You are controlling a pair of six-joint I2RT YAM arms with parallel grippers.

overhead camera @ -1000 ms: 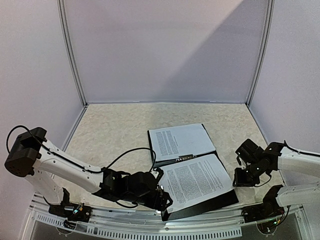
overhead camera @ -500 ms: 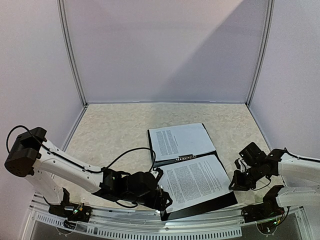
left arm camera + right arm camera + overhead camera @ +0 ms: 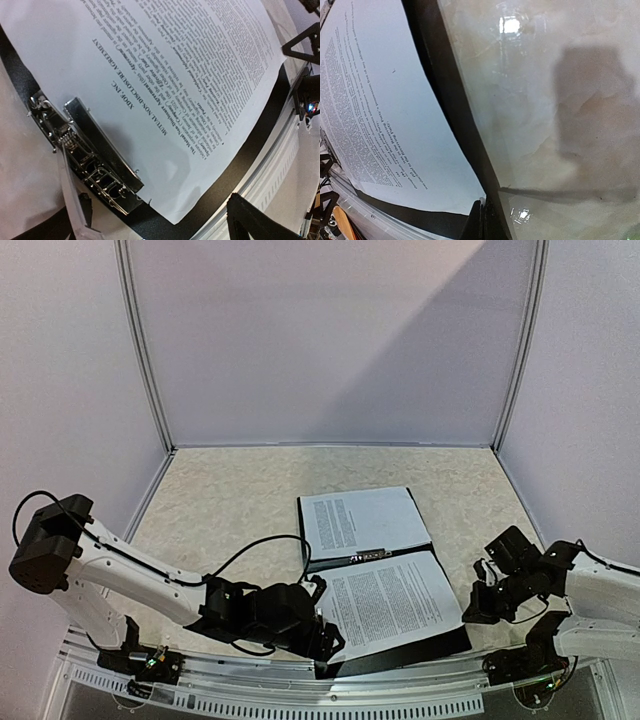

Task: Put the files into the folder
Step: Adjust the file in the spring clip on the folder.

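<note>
On the bench [image 3: 230,500], right of centre:

- Folder [image 3: 440,644]: one, black, lying open with two leaves hinged across the middle.
- Files: two white printed sheets. The far sheet [image 3: 358,522] lies on the far leaf and the near sheet [image 3: 395,600] on the near leaf, both within the folder's outline.
- Clips [image 3: 95,160]: two, metal, one at the hinge and one at the near leaf's left edge. The near sheet's edge is caught under the latter.
- Right gripper [image 3: 472,608]: one. Changed: over the last second it has shifted toward the folder's right edge and closed fully. Its tips meet at the black border, but a pinch on the cover cannot be confirmed.
- Left gripper [image 3: 325,640]: one. Unchanged: spread wide, holding nothing, at the near leaf's left corner.

Judgement: the filing looks done, and closing the cover likely remains.
</note>
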